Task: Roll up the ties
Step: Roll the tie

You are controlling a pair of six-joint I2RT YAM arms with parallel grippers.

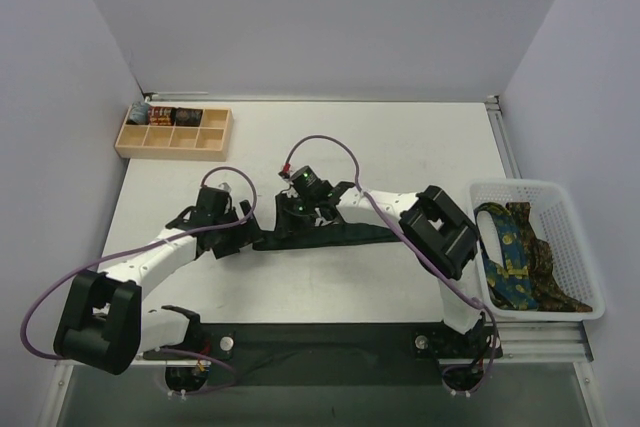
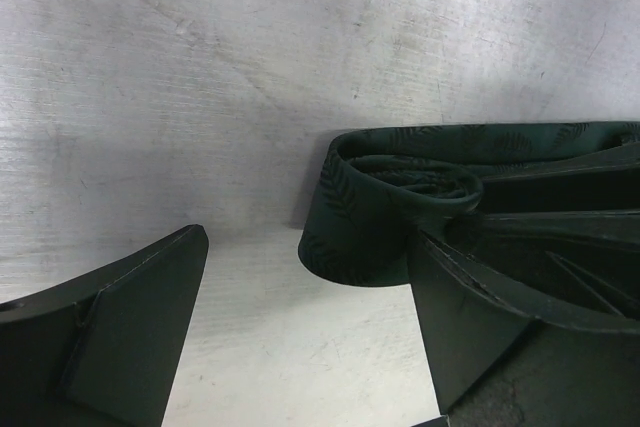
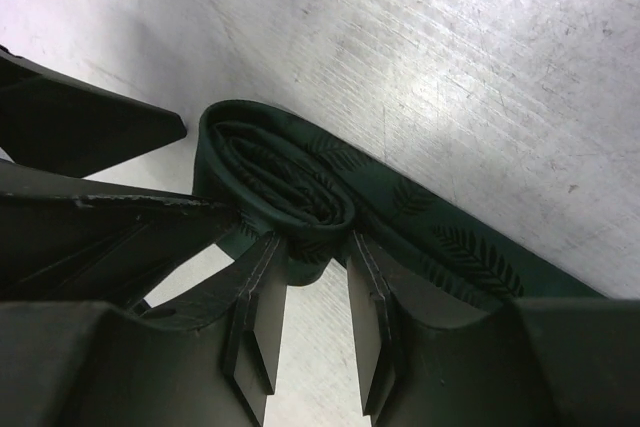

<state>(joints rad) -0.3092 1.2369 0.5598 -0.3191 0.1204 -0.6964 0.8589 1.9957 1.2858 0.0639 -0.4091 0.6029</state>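
Green tie point(image 1: 350, 237) between wooden tray point(image 1: 170, 153), white basket point(image 1: 520, 187)

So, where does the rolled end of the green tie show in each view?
Top external: green tie lies mid-table, with its rolled end at the left, partly hidden by the arms.
Left wrist: green tie, roll right of centre.
Right wrist: green tie, roll left of centre.
Shared landmark: the white table under it.
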